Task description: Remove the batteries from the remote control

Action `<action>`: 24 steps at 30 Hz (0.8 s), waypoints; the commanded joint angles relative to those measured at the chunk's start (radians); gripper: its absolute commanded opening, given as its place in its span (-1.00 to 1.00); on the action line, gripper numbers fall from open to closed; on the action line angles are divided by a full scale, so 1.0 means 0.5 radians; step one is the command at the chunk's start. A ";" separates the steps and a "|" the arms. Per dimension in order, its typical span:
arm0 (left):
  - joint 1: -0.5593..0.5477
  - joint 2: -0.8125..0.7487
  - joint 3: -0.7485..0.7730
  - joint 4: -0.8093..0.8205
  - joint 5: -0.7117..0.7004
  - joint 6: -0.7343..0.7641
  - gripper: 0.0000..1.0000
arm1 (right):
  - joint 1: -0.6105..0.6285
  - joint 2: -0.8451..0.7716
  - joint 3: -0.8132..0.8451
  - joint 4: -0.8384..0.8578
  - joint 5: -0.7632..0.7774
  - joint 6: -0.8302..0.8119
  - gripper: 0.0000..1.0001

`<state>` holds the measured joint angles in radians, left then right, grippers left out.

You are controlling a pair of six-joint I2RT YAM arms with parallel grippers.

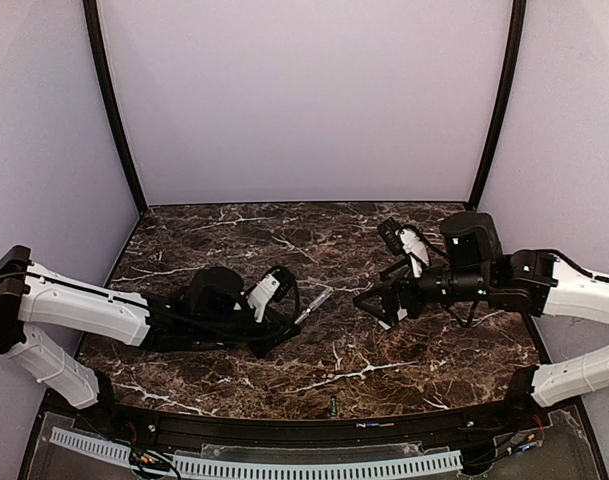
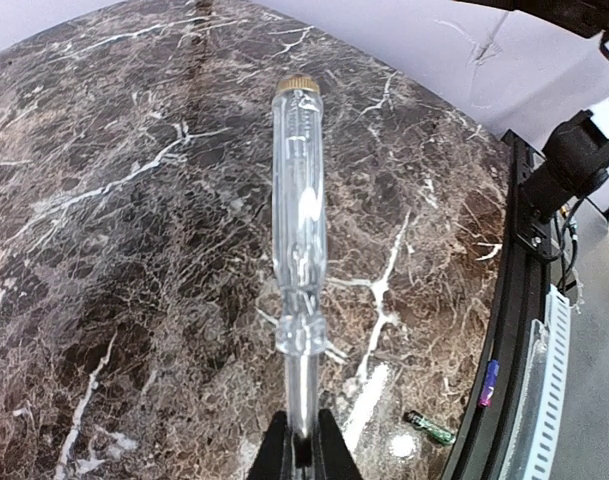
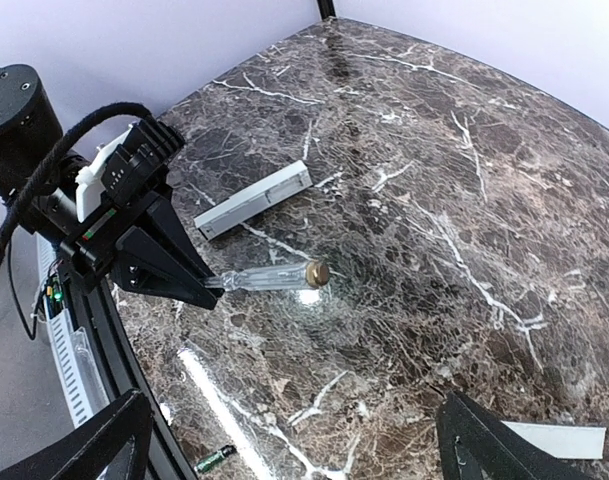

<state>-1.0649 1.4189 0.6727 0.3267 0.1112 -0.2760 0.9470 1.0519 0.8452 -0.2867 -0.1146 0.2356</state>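
Prying step: you needed to lower the screwdriver (image 2: 299, 200) slowly and lever at the batteries' ends, not the casing.
Left tool (image 2: 302, 445): clamped on the screwdriver's shaft.
Right tool (image 1: 382, 306): fingers apart, empty.
Remote control (image 3: 254, 200): flat on the worktop (image 3: 464, 200), 12 o'clock from the screwdriver in the right wrist view.
Long axis: 8-to-2 o'clock.

- Table (image 1: 234, 235) is showing dark brown marble, with white veins running across it.
- Screwdriver (image 2: 299, 215) is presenting a clear, colourless handle, with a brass-coloured cap at its end.
- Remote control (image 3: 254, 200) is showing white to pale grey.
- Cover strip (image 3: 554, 438) is showing plain white.
- Small cylinder (image 2: 429, 427) is showing glossy green with a dark end.
- Left gripper (image 2: 301, 445) and right gripper (image 1: 379, 305) are showing black.
- Left arm (image 1: 84, 310) and right arm (image 1: 584, 290) are showing white shells with black joints.
- Walls (image 1: 304, 100) are showing plain pale lilac.
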 commanded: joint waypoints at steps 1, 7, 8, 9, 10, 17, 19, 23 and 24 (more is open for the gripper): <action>-0.006 0.089 0.115 -0.093 -0.182 -0.097 -0.99 | -0.016 -0.088 -0.120 0.110 0.183 0.072 0.97; 0.000 0.258 0.275 -0.224 -0.404 -0.183 -0.99 | -0.017 -0.135 -0.210 0.107 0.221 0.131 0.97; 0.011 0.312 0.304 -0.255 -0.420 -0.216 -0.99 | -0.017 -0.135 -0.225 0.105 0.222 0.138 0.97; 0.020 0.339 0.362 -0.301 -0.435 -0.232 -0.99 | -0.017 -0.136 -0.236 0.102 0.219 0.143 0.97; 0.035 0.390 0.385 -0.321 -0.438 -0.262 -0.99 | -0.016 -0.136 -0.246 0.100 0.220 0.152 0.97; 0.198 0.609 0.604 -0.490 -0.428 -0.432 -0.99 | -0.016 -0.131 -0.270 0.052 0.215 0.181 0.97; 0.260 0.659 0.663 -0.529 -0.407 -0.441 -0.99 | -0.017 -0.123 -0.265 0.039 0.205 0.193 0.97; 0.378 0.759 0.768 -0.613 -0.375 -0.443 -0.99 | -0.016 -0.128 -0.279 0.013 0.202 0.220 0.97; 0.396 0.772 0.797 -0.622 -0.357 -0.442 -0.99 | -0.016 -0.135 -0.292 0.015 0.204 0.226 0.97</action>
<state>-0.9089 1.7794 1.0203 0.0948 -0.0845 -0.4763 0.9459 0.9947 0.7197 -0.2745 -0.0216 0.3241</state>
